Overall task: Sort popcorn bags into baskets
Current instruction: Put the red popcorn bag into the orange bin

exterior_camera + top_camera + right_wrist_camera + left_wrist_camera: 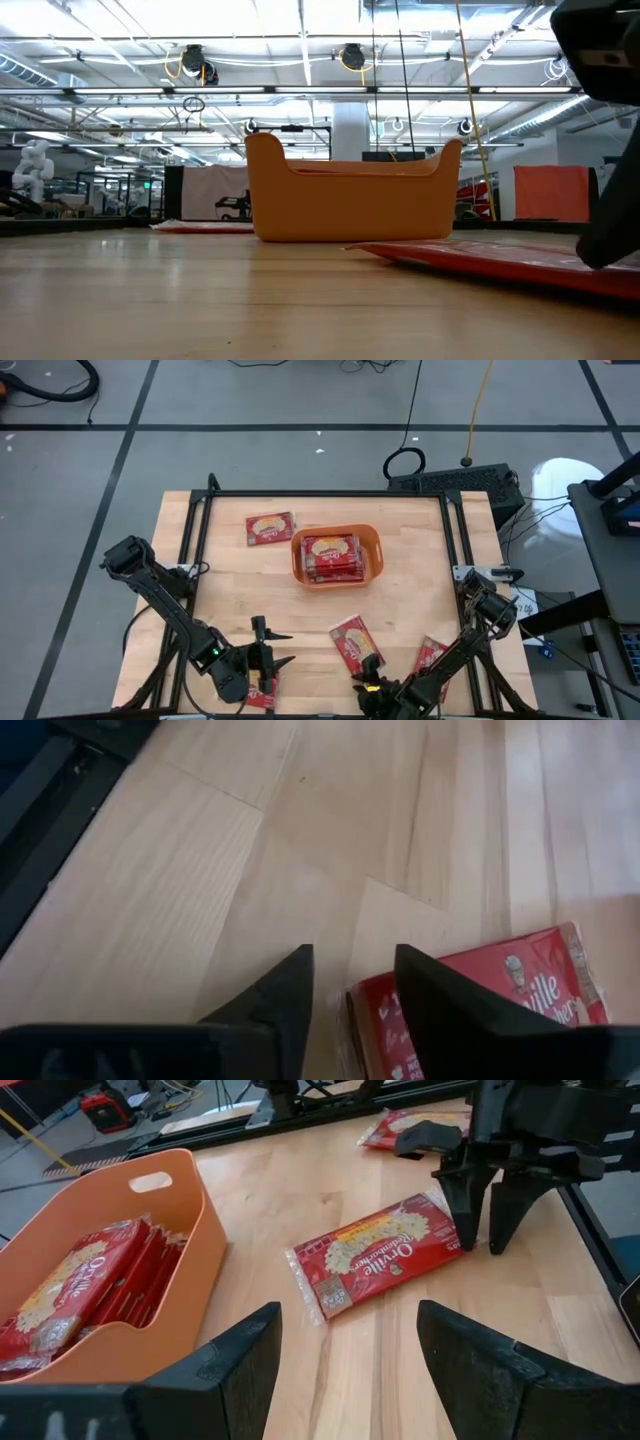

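We read "Orville Redenbacher's" in pale script on the flat red packet (385, 1258) lying on the wooden desk (410, 550) near the middle of its front edge; it is a glossy rectangle with a yellow-cream oval and crimped white ends; the same "Orville" shows on the packets stacked in the basket (370, 540), a smooth orange plastic bin with rounded corners and a cut-out handle, standing on the middle of the desk towards the back edge. Another packet (270, 528) lies flat just beside the basket, nearer the back left corner; one more (430, 657) lies by the front right corner. The right gripper (368, 682) hangs at the front end of the front-edge packet, its fingers (470, 1205) parted over that end and holding nothing. The left gripper (270, 650) waits at the front left, fingers spread wide and empty; a packet (262, 695) lies partly under it.
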Action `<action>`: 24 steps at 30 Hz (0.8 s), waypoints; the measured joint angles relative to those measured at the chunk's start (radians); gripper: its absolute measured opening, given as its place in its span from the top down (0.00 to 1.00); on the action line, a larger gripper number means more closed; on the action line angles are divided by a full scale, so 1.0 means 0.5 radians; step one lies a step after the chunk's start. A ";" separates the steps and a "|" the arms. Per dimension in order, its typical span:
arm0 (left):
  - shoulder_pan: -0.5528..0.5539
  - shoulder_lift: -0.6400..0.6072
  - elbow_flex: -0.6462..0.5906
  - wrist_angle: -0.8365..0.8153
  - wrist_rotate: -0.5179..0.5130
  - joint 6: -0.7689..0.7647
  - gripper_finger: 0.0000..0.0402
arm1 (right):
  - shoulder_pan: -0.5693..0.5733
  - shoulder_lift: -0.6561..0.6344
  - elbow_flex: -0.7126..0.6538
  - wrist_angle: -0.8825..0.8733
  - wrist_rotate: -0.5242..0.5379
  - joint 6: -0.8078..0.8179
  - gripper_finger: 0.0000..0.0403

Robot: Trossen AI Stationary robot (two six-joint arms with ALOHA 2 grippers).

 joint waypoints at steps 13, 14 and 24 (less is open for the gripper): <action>0.000 0.001 0.000 -0.009 -0.001 0.001 0.41 | 0.027 -0.037 -0.006 -0.190 0.002 0.179 0.73; 0.000 0.001 0.000 -0.009 -0.001 0.001 0.41 | 0.027 -0.037 -0.006 -0.206 0.005 0.194 0.73; 0.000 0.001 0.000 -0.009 -0.001 0.012 0.41 | 0.036 -0.040 -0.005 -0.483 0.062 0.383 0.73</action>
